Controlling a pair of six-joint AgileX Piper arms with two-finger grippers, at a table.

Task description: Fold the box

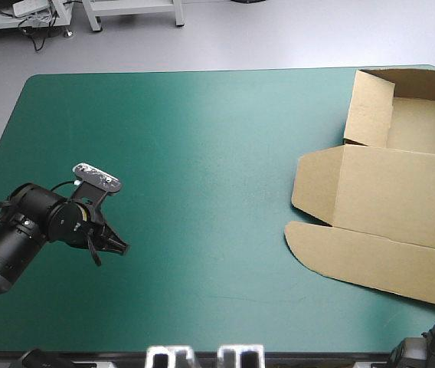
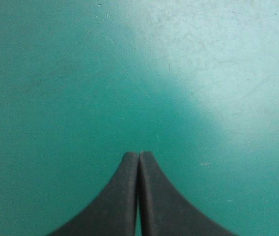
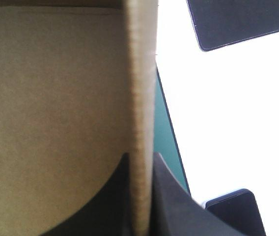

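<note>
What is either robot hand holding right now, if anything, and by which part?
The right hand is shut on the brown cardboard box, gripping the thin edge of one panel. The left hand is shut and empty above the teal-green cover.

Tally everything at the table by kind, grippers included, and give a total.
Brown cut-board box, one wall raised: 1
Black two-finger grippers: 2 (left gripper, shut over bare cover; right gripper, shut on a box wall)
Teal-green table cover: 1
Total: 4
</note>
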